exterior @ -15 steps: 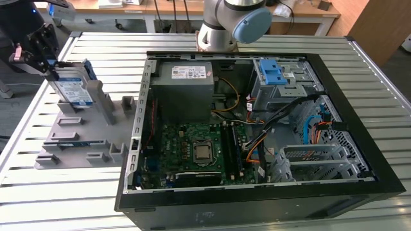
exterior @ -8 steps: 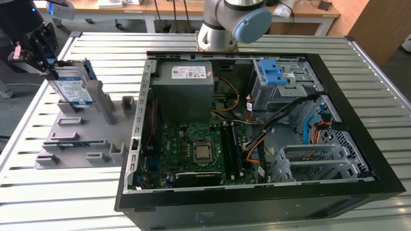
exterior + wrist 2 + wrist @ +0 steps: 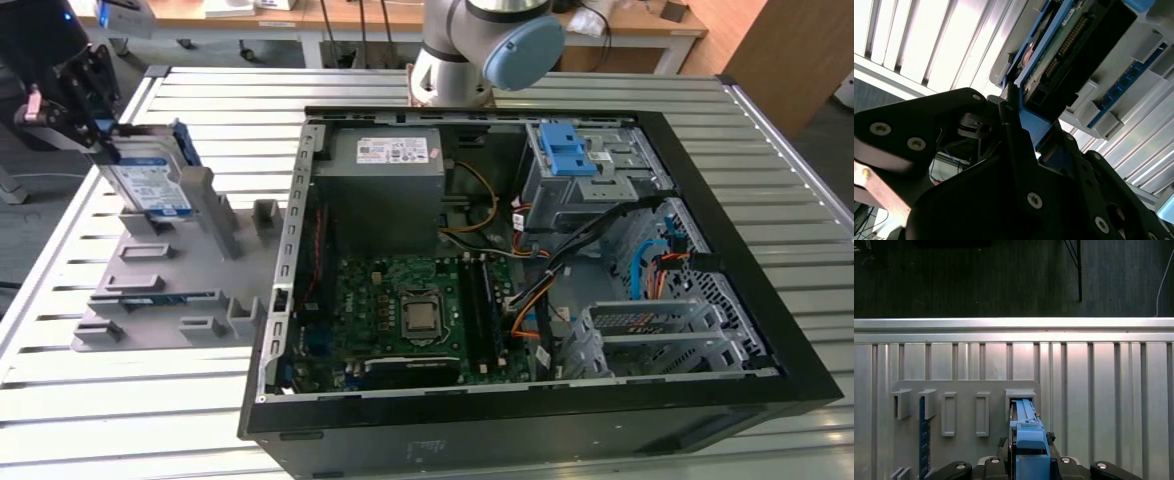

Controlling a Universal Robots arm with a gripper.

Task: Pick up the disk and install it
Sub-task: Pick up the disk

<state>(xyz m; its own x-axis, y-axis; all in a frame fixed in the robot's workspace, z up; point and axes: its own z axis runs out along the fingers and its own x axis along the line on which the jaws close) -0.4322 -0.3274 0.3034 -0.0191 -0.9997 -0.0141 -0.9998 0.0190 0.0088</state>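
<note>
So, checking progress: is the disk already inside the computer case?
No, the disk is upright at the grey holder, outside the computer case.

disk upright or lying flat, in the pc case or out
The disk stands upright on edge in the grey holder, outside the case.

Slatted aluminium tabletop (image 3: 747,150), pale, light glancing off its ridges. Behind it in the exterior view stands a long wood-topped workbench (image 3: 627,30), with a brown wooden panel (image 3: 787,50) at the exterior view's right. In the first wrist view, dark grey floor (image 3: 979,280) lies beyond the tabletop's edge, crossed by a thin pale cable (image 3: 1079,270).
</note>
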